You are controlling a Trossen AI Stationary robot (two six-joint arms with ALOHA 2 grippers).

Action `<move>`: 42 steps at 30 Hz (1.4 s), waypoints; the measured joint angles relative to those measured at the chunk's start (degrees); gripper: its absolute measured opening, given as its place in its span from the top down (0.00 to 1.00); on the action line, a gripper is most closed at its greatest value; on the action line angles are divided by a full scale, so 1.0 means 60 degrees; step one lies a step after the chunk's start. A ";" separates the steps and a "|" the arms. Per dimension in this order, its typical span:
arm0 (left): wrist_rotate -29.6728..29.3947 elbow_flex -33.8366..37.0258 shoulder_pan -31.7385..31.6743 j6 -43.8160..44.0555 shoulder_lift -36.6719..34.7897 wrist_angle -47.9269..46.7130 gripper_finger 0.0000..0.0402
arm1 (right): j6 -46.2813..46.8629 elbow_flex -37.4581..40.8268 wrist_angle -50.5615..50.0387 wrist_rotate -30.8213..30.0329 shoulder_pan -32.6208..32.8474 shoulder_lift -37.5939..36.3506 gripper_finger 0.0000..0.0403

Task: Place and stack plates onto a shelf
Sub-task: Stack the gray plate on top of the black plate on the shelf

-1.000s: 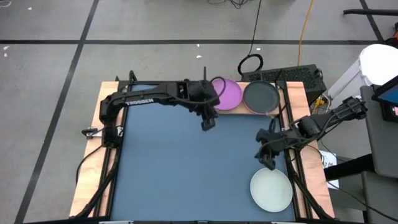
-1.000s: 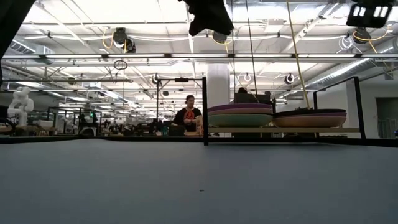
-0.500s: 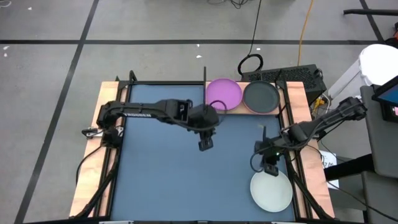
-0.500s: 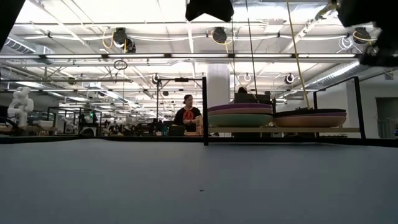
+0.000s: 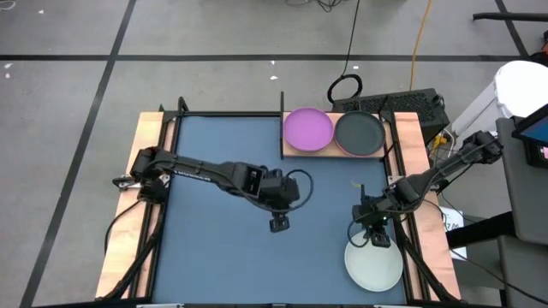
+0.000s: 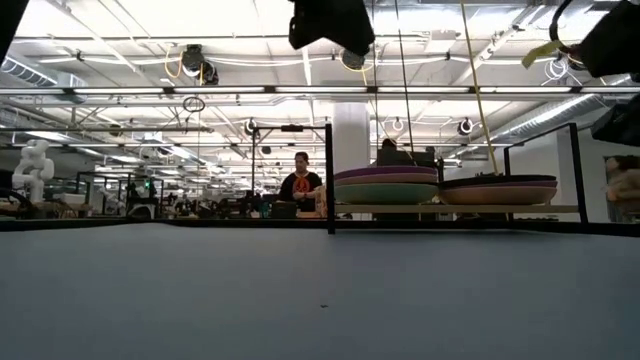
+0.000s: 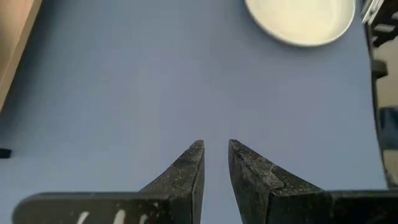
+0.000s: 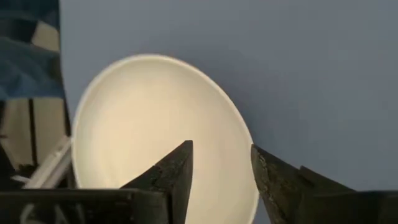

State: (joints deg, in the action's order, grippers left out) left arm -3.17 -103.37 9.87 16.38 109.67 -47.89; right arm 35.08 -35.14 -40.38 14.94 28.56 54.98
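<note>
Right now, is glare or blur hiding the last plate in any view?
High view: pale plate evenly lit and sharp. Right wrist view: plate bright but its rim reads clearly. Low view: ceiling lights glare, the right gripper is blurred, and the plate isn't visible.

Mat (image 5: 214,248) centre and left half are left bare; free passage there. Left gripper (image 5: 279,223) is hung over mid-mat, jaws slightly parted on nothing, blocking the middle lane. Right gripper (image 5: 374,236) is held open over rim of pale plate (image 5: 374,263), front-right corner taken. Shelf (image 5: 334,150) at the back is filled by two plate stacks; approach from the left is barred by black rail (image 6: 329,178).
</note>
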 joint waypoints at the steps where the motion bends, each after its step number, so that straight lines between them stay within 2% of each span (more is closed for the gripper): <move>1: -0.0044 0.0000 0.0044 0.0083 0.0000 0.0104 0.81 | -0.0076 0.0089 0.0008 -0.0014 0.0019 0.0000 0.63; 10: -0.0759 0.0242 0.0338 0.0314 -0.0811 0.0113 0.81 | -0.0217 0.0789 -0.0070 0.0025 0.0032 0.0043 0.66; 13: -0.0989 0.1137 0.0273 0.0295 -0.1479 0.0407 0.81 | -0.0145 0.0946 -0.0157 0.0021 0.0032 0.0084 0.68; 20: -0.0885 0.4208 0.0126 0.0797 -0.3370 0.2402 0.81 | 0.0273 0.1264 -0.0022 0.0065 0.0049 0.0197 0.73; 26: -0.0825 0.5624 0.0124 0.1803 -0.4605 0.2626 0.81 | 0.0321 0.1489 0.0324 0.0096 0.0072 0.0200 0.77; 31: -0.0825 0.5730 0.0166 0.2460 -0.5176 0.2127 0.81 | 0.0473 0.1897 0.0751 0.0335 0.0072 0.0215 0.83; 37: -0.0814 0.5727 0.0252 0.3357 -0.5395 0.2103 0.81 | 0.0941 0.2045 0.0819 0.0476 0.0068 0.0227 0.96; 42: -0.0644 0.5727 0.0296 0.2735 -0.5413 0.1642 0.81 | 0.1784 0.2049 0.1410 0.0524 0.0072 0.0229 0.99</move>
State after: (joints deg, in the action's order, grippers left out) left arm -7.03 -69.01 11.64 32.79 77.19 -38.04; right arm 45.79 -22.85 -31.93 18.09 28.99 56.36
